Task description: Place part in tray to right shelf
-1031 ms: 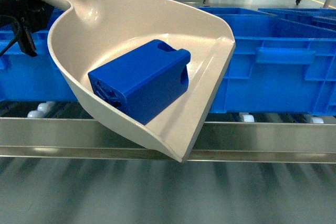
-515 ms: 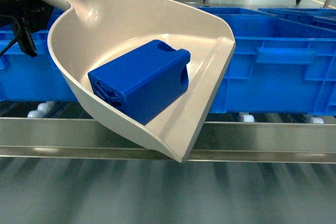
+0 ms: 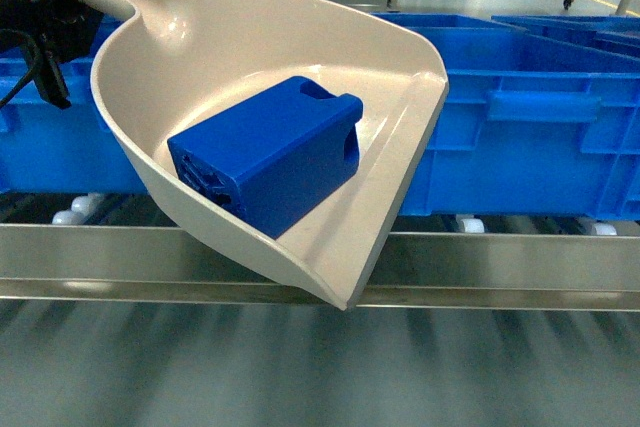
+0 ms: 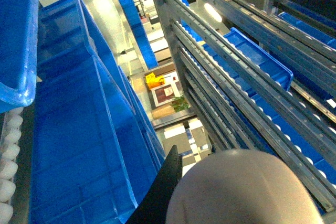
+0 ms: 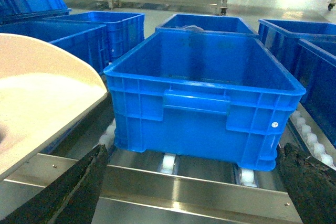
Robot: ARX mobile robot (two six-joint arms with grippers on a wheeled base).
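The beige tray [image 3: 260,57] hangs tilted above the right shelf's steel front rail [image 3: 500,262], with its open lip low and to the right. Inside it the blue part [image 3: 265,152] lies on its side against the curved wall. My left gripper [image 3: 40,17] is shut on the tray's handle at the top left. In the left wrist view one black finger [image 4: 163,192] presses beside the rounded handle end [image 4: 241,187]. My right gripper [image 5: 191,187] is open and holds nothing. It faces the rail [image 5: 199,195], with the tray's wall [image 5: 42,103] to its left.
A large blue crate [image 5: 205,93] sits on white rollers [image 5: 169,162] just behind the rail, with more crates beside and behind it [image 3: 540,137]. Roller tracks and crates of other racks [image 4: 247,93] fill the left wrist view.
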